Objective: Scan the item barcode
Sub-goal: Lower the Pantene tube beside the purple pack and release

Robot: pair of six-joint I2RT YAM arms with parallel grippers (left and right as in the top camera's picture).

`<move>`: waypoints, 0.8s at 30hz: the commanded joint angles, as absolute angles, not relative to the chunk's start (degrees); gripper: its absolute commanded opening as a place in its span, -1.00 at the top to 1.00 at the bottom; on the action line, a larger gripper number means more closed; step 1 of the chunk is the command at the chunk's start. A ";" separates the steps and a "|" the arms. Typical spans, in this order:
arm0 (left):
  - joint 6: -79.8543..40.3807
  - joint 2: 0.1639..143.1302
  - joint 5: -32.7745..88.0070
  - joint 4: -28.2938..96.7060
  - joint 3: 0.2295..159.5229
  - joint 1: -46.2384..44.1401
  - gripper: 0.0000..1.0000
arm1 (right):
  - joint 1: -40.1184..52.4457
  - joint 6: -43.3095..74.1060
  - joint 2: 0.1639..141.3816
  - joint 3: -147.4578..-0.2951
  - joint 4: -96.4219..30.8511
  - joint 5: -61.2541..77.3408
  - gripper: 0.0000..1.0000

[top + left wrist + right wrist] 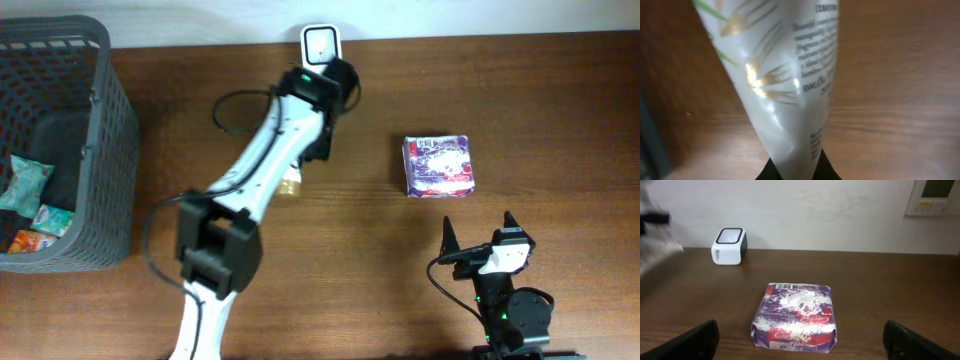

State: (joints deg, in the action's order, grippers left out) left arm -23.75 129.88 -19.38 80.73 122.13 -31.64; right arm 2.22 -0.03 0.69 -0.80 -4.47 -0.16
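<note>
Left arm stretched diagonally up to scanner, left end effector pinching tube over tabletop; right arm tucked low, right end effector spread wide, facing purple pack.

Cropped and blurred.
Glossy white tube with gold print cut off at top, small lettering unreadable, perhaps ingredients; grey mesh basket cropped left.

Soft light; glare on blurred tube
</note>
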 commanded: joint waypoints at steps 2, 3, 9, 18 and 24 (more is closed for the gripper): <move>-30.85 136.81 -22.37 76.95 121.60 -36.47 0.89 | 1.85 0.01 0.36 -0.32 -4.67 -0.49 -0.97; -30.85 137.73 -21.19 76.12 121.60 -37.47 0.80 | 1.85 -0.01 0.36 -0.32 -4.67 -0.49 -0.97; -29.74 139.17 -11.62 73.82 122.50 -41.47 0.27 | 1.85 -0.01 0.36 -0.32 -4.67 -0.49 -0.97; -17.82 139.15 2.63 88.97 148.66 -32.38 -0.56 | 1.85 0.01 0.36 -0.32 -4.67 -0.49 -0.97; -10.24 139.94 7.77 95.04 142.15 -24.23 -0.92 | 1.85 -0.01 0.36 -0.32 -4.67 -0.49 -0.97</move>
